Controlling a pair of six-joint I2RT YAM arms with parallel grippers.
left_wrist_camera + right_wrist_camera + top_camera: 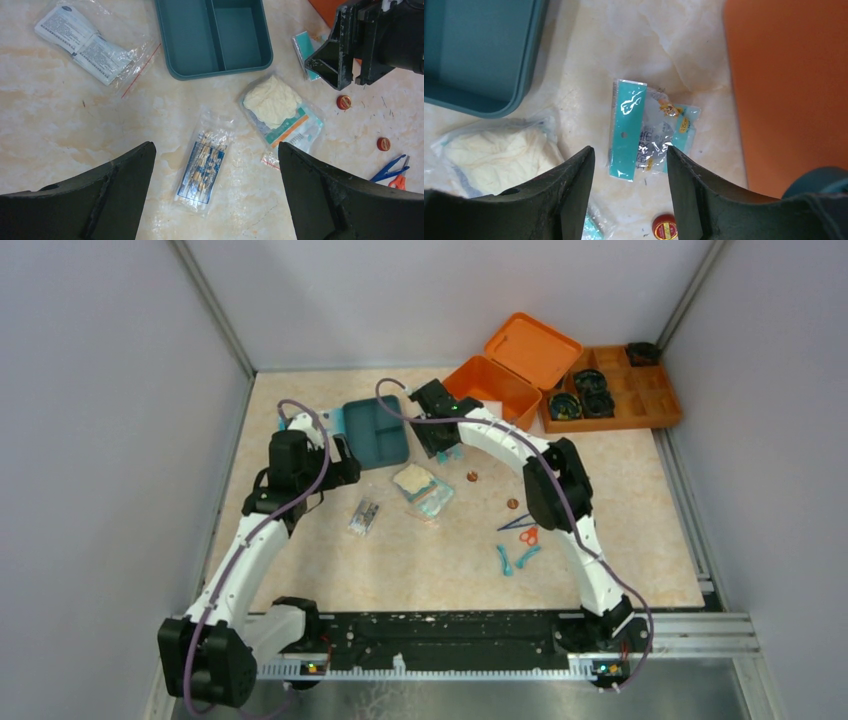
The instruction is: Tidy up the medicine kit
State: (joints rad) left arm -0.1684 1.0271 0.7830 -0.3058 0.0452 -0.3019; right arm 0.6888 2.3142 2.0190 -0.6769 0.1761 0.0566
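Above packet (644, 131): right gripper (629, 151), jaws apart, possibly touching.

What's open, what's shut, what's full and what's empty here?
medicine kit: lid open, tipped back.
teal tray: empty.
orange divided tray: black items in some compartments, others bare.
left gripper: open wide, holding nothing.
right gripper: open, above the teal-card packet, holding nothing.
teal-card packet: lying flat on the table.
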